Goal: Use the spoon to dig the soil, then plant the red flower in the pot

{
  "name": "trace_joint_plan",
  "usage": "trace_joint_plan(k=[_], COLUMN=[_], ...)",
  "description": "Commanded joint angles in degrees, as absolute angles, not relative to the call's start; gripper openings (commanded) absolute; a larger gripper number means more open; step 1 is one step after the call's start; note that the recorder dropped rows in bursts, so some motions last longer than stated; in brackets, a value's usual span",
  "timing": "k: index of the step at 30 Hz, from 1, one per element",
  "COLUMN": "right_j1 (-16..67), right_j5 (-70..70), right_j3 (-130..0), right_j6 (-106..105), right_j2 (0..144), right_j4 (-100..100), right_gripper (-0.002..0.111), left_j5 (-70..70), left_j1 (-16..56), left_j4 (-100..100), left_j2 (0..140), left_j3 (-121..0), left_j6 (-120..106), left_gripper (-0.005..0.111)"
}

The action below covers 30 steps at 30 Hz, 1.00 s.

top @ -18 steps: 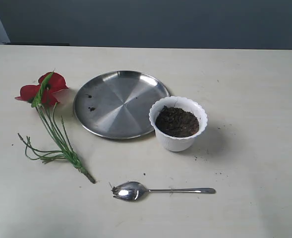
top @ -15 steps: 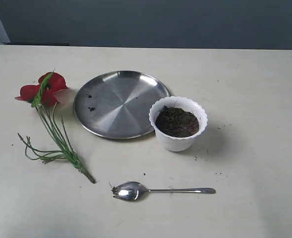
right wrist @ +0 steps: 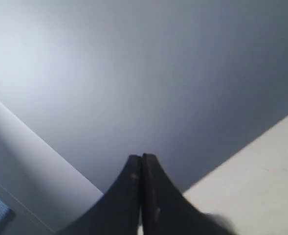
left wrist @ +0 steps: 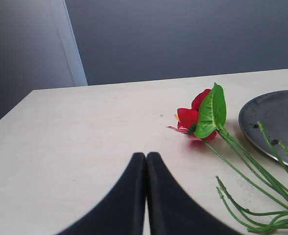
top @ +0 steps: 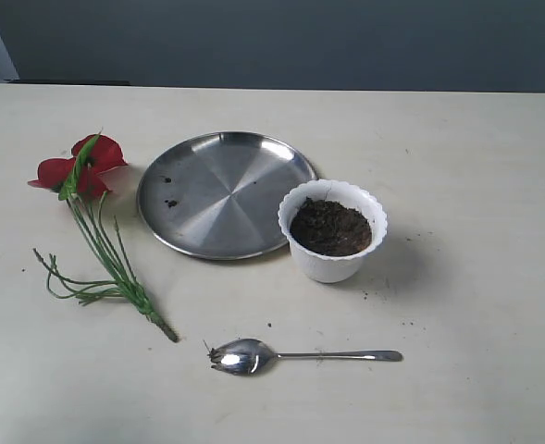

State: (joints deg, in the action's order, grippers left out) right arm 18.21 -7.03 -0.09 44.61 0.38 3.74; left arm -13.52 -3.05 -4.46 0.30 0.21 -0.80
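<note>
The white scalloped pot (top: 333,263) stands right of centre, filled with dark crumbly soil (top: 330,228). The shiny spoon (top: 295,355) lies near the table's front edge, bowl to the left, with a bit of debris at its tip. The red flower (top: 80,168) lies at the left with its green stems trailing toward the front; the left wrist view also shows the red flower (left wrist: 190,118). Neither arm appears in the exterior view. My left gripper (left wrist: 145,155) is shut and empty, short of the flower. My right gripper (right wrist: 142,156) is shut and empty, pointing at the grey wall.
A round steel plate (top: 224,192) with a few soil crumbs lies between the flower and the pot; the plate's rim (left wrist: 273,122) shows in the left wrist view. Scattered soil specks dot the table (top: 476,305) around the pot.
</note>
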Motion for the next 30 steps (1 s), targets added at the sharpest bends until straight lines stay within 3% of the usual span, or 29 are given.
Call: trace_joint_plan(k=[1, 15, 19, 25, 30], right_j1=[18.5, 18.5, 18.5, 18.5, 18.5], right_j5=[-13.6, -38.4, -37.1, -35.7, -29.2], right_j3=[0.0, 0.0, -0.1, -10.7, -29.0], right_j6=[44.6, 44.9, 43.5, 14.5, 8.4], right_j2=[0.0, 0.0, 0.0, 8.1, 24.3], right_j4=[11.0, 13.4, 13.2, 15.0, 13.6], right_gripper=[-0.001, -0.001, -0.001, -0.001, -0.001], left_j5=[-13.3, -13.3, -13.3, -13.3, -13.3], left_j1=[-2.7, -2.7, -2.7, -2.7, -2.7], left_j4=[-4.6, -4.6, -4.6, -4.6, -4.6], left_j2=[0.0, 0.0, 0.0, 0.0, 0.0], left_j3=[0.0, 0.0, 0.0, 0.0, 0.0], left_j6=[-0.6, -0.6, -0.6, -0.6, -0.6], left_gripper=[0.000, 0.000, 0.000, 0.000, 0.000])
